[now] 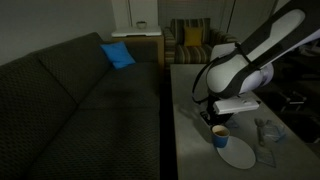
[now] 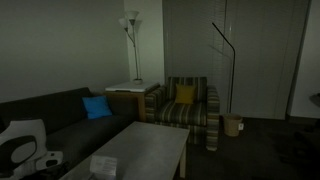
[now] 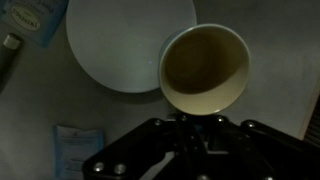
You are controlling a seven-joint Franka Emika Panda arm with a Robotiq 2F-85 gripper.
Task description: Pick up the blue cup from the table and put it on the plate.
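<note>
The blue cup [image 1: 219, 134] has a cream inside and sits under my gripper [image 1: 214, 120] at the edge of the white plate [image 1: 240, 153]. In the wrist view the cup [image 3: 204, 66] fills the middle, seen from above. It overlaps the right edge of the plate [image 3: 120, 45]. My gripper [image 3: 190, 122] has its fingers drawn together at the cup's near rim and looks shut on it. Whether the cup touches the table or hangs just above it is not visible. In an exterior view only the arm's wrist end shows, and the cup is hidden.
The grey table [image 1: 190, 150] stands beside a dark sofa [image 1: 70, 100] with a blue cushion [image 1: 117, 55]. A clear plastic bag [image 3: 35, 20] and a small packet [image 3: 75, 150] lie near the plate. A striped armchair [image 2: 185, 110] stands beyond the table.
</note>
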